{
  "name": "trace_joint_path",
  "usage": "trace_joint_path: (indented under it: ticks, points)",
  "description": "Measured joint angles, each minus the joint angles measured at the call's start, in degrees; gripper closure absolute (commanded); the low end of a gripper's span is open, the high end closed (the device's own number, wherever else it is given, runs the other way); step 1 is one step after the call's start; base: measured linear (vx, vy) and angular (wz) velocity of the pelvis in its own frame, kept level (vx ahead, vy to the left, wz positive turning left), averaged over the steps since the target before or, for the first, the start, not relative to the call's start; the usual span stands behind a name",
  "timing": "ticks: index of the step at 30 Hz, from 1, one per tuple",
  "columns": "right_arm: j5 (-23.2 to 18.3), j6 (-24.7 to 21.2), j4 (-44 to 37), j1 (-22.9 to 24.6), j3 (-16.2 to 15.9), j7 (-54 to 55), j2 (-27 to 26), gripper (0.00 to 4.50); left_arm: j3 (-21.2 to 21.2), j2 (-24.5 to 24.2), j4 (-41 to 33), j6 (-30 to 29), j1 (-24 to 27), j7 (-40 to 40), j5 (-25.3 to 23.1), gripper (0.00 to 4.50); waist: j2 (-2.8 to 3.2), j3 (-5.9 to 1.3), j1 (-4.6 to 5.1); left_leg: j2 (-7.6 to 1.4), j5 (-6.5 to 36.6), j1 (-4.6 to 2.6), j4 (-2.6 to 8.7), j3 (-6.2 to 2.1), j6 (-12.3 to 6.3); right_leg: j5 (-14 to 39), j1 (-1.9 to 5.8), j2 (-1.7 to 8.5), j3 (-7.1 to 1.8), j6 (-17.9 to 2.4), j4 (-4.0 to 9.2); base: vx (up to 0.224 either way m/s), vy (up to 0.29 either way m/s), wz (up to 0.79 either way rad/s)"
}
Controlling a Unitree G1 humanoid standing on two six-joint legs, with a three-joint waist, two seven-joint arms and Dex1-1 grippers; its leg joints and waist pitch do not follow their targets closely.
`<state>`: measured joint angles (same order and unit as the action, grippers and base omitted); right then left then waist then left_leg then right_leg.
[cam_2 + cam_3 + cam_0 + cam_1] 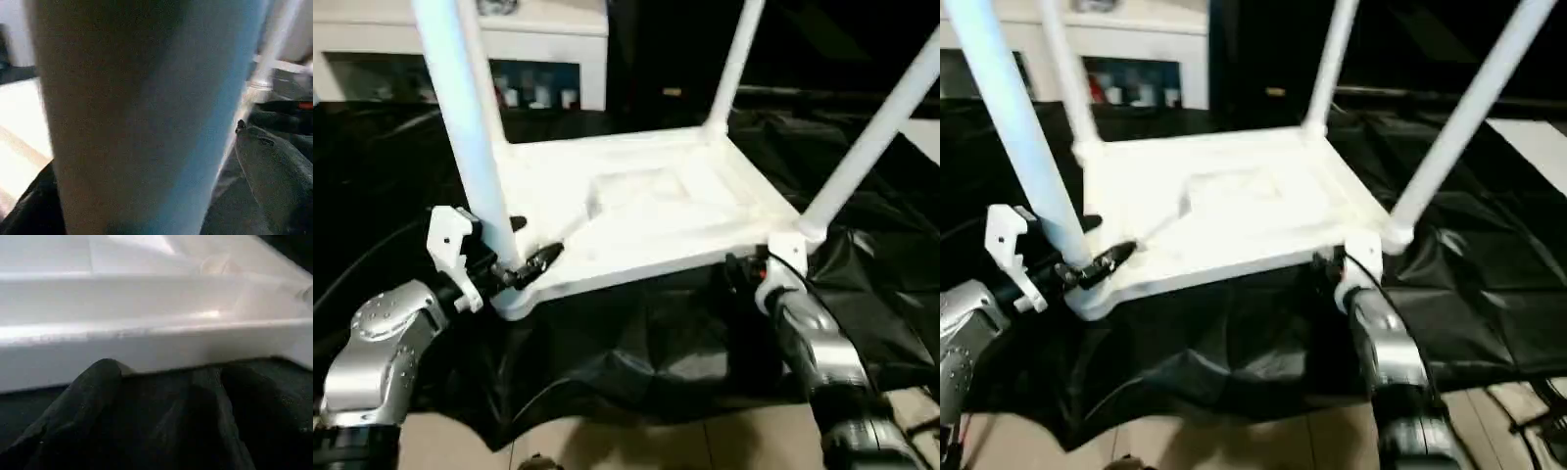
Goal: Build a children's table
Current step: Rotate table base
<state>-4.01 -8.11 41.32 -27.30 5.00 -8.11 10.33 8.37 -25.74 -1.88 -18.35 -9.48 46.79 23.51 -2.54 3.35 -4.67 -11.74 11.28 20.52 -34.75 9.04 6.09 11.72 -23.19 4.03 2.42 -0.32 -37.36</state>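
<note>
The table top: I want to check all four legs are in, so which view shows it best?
The right eye view: the table top lies upside down with all four legs in its corners. The left eye view crops one. The right wrist view shows its edge, the left wrist view one leg.

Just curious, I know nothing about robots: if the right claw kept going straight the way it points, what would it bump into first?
Most likely the near side wall of the white tabletop, lying right ahead of the right claw; the gap is hard to judge.

White table, black cloth.
</note>
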Motion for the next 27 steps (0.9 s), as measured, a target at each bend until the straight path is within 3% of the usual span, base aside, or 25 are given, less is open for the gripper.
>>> trace_joint_path:
  ticks: [6, 10, 14, 27]
  points:
    - [0.66, 2.54, 6.90, -3.95, -1.10, -0.77, -0.85, 0.70, -1.05, -1.09, -5.13, -5.68, 1.19, 3.42, 4.89, 0.02, -0.16, -0.08, 0.40, -0.25, -0.20, 0.36, 0.16, 0.14, 0.11, 0.12, -0.12, -0.62, -0.10, -0.17, 0.38, 0.000, 0.000, 0.00]
    - [1.85, 4.72, 12.32, -7.67, -1.86, -3.82, -3.09, 0.70, -4.72, 0.87, -11.42, -11.38, 2.12, 3.71, 9.88, 0.02, -0.25, -0.07, 1.58, -0.29, -0.21, 0.39, 0.18, 0.19, 0.12, 0.13, -0.18, -0.65, -0.12, -0.20, 0.35, 0.000, 0.000, 0.00]
    - [1.92, 6.14, 15.15, -9.63, -3.46, -8.17, -5.47, 0.70, -9.62, 3.11, -13.56, -12.91, 1.12, 4.04, 10.63, 0.02, -0.29, -0.06, 2.89, -0.38, -0.22, 0.20, 0.19, 0.21, 0.13, 0.06, -0.18, -0.70, -0.08, -0.28, 0.30, 0.000, 0.000, 0.00]
    - [2.60, 8.91, 19.86, -13.17, -6.37, -19.74, -9.12, 0.70, -13.84, 7.55, -13.37, -15.11, -2.89, 3.42, 10.66, 0.02, -0.60, -0.01, 2.65, -0.45, -0.19, 0.06, 0.29, 0.36, 0.11, 0.04, -0.19, -0.74, -0.11, -0.33, 0.37, 0.000, 0.000, 0.00]
